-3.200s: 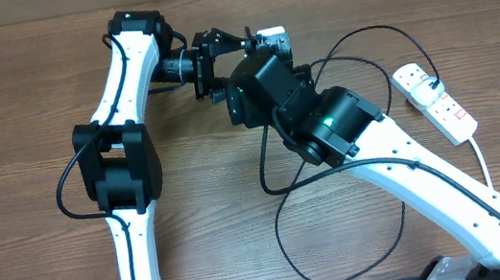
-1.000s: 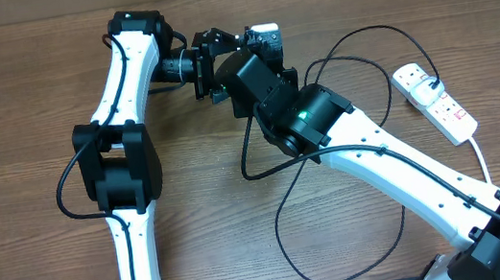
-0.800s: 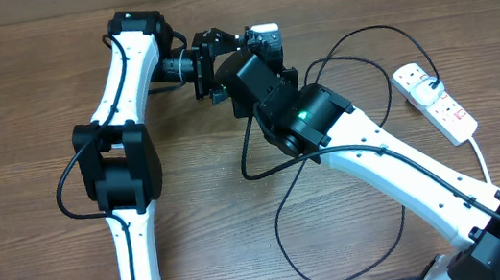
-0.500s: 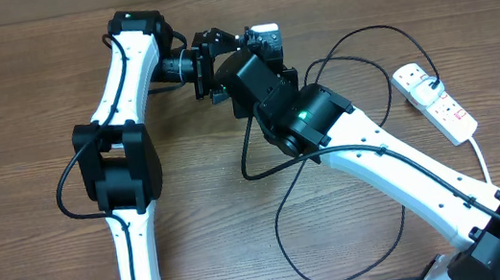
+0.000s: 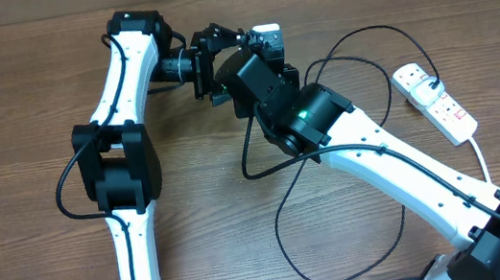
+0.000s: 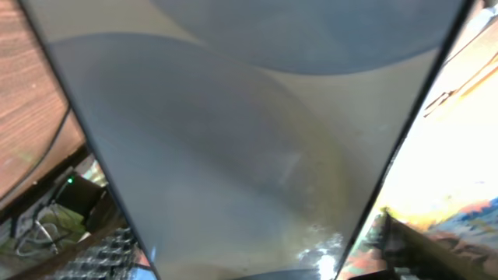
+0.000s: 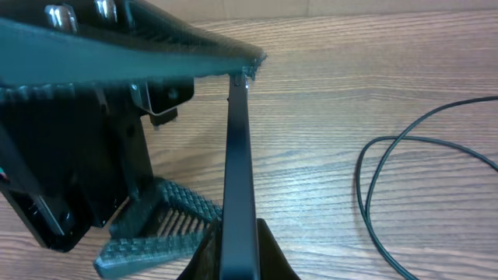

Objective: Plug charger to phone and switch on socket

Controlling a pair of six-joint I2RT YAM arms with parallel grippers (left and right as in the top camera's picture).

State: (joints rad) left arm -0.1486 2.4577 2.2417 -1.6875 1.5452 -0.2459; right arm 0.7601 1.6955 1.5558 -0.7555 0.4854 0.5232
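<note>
The phone (image 7: 237,155) stands edge-on above the table, and my right gripper (image 7: 237,233) is shut on its lower end. In the left wrist view its grey screen (image 6: 249,140) fills the frame. My left gripper (image 6: 257,264) is open, its textured fingers (image 7: 156,249) spread to either side of the phone's edges. Overhead, both grippers meet at the back centre (image 5: 225,61) and the phone is mostly hidden under them. The charger (image 5: 388,83) loops over the table to its plug in the socket (image 5: 439,105) at the right. Its connector tip is not visible.
The socket's thick white cord (image 5: 481,163) runs toward the front right. The right arm (image 5: 400,173) crosses the table over the black cable loops. The left arm (image 5: 120,147) stands along the left side.
The left gripper's jaws have spread wider, off the phone's edges. The right gripper's jaws have closed onto the phone. The left arm has stayed in place; the right arm has shifted a little to the left.
</note>
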